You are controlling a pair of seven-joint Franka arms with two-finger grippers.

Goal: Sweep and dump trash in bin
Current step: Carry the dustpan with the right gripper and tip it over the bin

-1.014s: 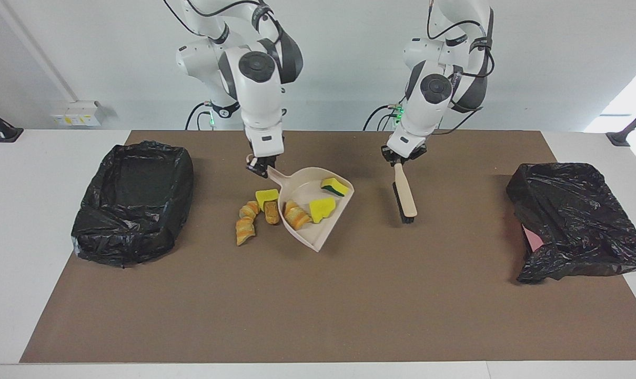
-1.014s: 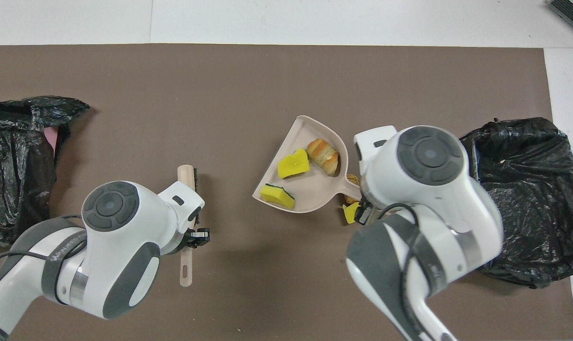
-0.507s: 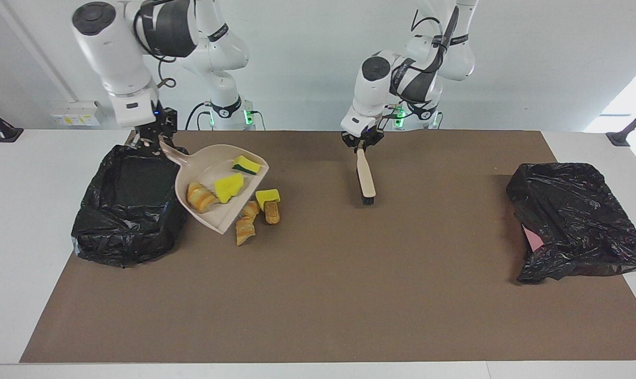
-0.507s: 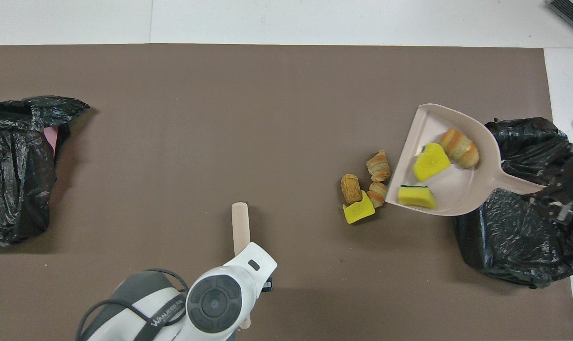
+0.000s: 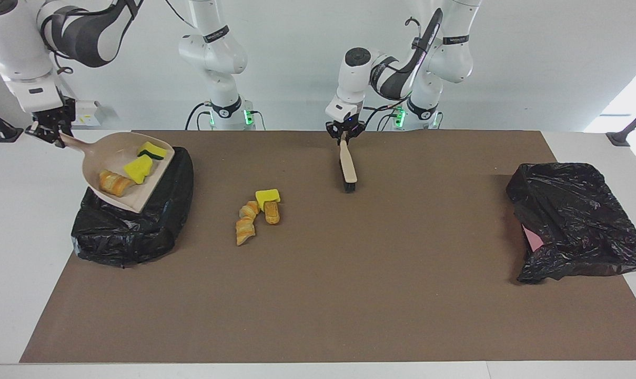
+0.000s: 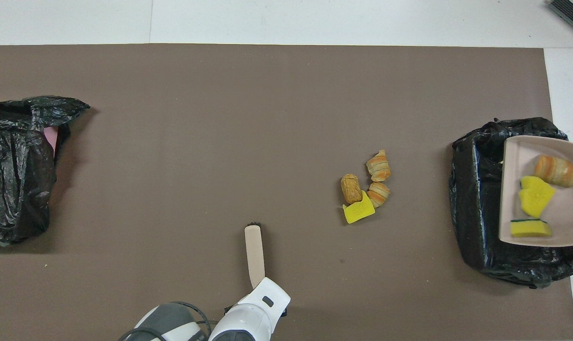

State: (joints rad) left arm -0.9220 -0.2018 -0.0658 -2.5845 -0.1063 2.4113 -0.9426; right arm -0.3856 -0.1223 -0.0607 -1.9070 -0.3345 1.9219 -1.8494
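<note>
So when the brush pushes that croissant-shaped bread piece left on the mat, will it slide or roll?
The croissant-shaped piece looks ridged and curved, so it would probably tumble unevenly rather than slide. It touches the other bread pieces, so they likely shift together. It looks light, and may skip ahead of the brush.

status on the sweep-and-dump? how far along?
Done: three scraps are in the dustpan. In hand: right pincer holds the dustpan over the bin, not yet tipped; left pincer holds the brush. Left: four scraps lie unswept on the mat.

Dustpan (image 5: 122, 179) over the bin (image 5: 133, 231); trash (image 5: 257, 213) between bin and brush (image 5: 347, 167).
</note>
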